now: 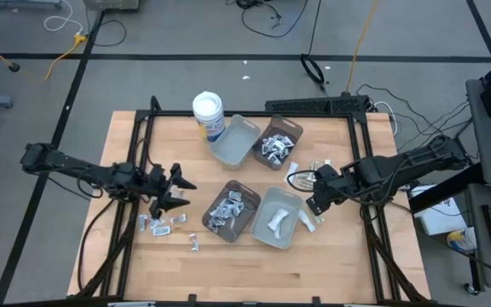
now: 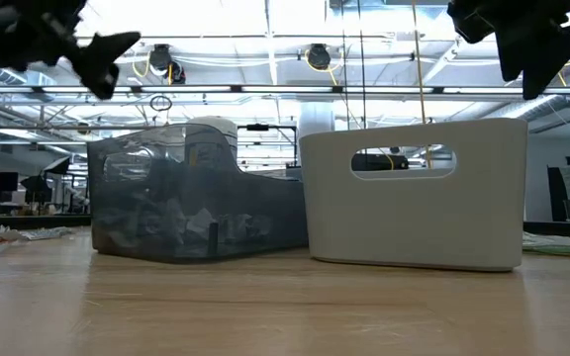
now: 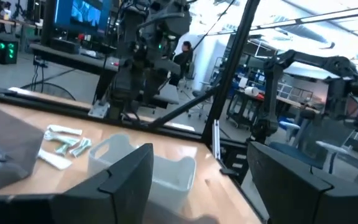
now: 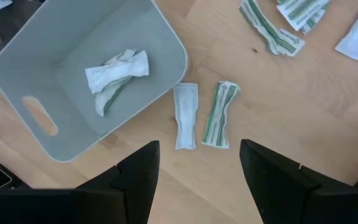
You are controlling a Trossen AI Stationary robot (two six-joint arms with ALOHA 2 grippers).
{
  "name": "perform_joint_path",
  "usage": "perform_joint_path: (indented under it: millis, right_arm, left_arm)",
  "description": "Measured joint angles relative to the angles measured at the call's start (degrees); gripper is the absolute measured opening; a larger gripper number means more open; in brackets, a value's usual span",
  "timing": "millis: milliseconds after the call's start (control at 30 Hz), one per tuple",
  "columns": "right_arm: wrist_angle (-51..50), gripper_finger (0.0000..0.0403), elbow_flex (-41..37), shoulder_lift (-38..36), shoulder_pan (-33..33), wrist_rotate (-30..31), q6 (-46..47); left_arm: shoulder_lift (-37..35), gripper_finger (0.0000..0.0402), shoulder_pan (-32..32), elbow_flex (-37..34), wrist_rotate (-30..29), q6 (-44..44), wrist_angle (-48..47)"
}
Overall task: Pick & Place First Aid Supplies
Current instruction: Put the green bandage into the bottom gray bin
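Note:
The first aid supplies are small pale packets. Several lie loose on the table (image 1: 164, 226) below my left gripper (image 1: 188, 194), and more fill two brown trays (image 1: 231, 211) (image 1: 278, 143). A white bundle (image 4: 114, 74) lies in the near grey tray (image 4: 48, 56). A white packet (image 4: 185, 115) and a green-striped one (image 4: 221, 114) lie flat on the wood beside that tray, under my right gripper (image 4: 197, 168). It hangs open above them, pointing steeply down. My left gripper (image 3: 201, 180) is open, empty and about level, left of the trays and pointing toward them.
A white round tub (image 1: 209, 111) stands at the back beside an empty-looking grey tray (image 1: 234, 141). More striped packets (image 4: 272, 31) lie on the wood beyond the right gripper. Black frame rails (image 1: 135, 183) run along the table's left and right sides.

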Motion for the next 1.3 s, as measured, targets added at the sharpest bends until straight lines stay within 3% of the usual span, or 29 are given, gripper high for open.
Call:
perform_joint_path:
  millis: [233, 533, 900, 1300]
  right_arm:
    - [-0.06, 0.0217, 0.0, 0.01, 0.0, -0.04, 0.88]
    - [0.61, 0.0216, -3.88, -0.03, 0.0, 1.49, 4.38]
    - [23.07, 0.021, -21.15, 0.01, 0.0, -3.02, 5.76]
    - [31.97, 0.021, -29.64, 0.01, 0.0, -2.89, 5.94]
  left_arm:
    - [-7.85, 0.0267, 0.0, -5.64, -0.62, 1.53, -0.5]
    - [-12.4, 0.0267, 0.0, -5.55, -0.63, 2.82, -12.11]
    - [-18.63, 0.0267, 0.0, -5.55, -0.54, 1.84, -16.47]
    - [-28.85, 0.0267, 0.0, -5.48, -0.57, 2.14, -21.18]
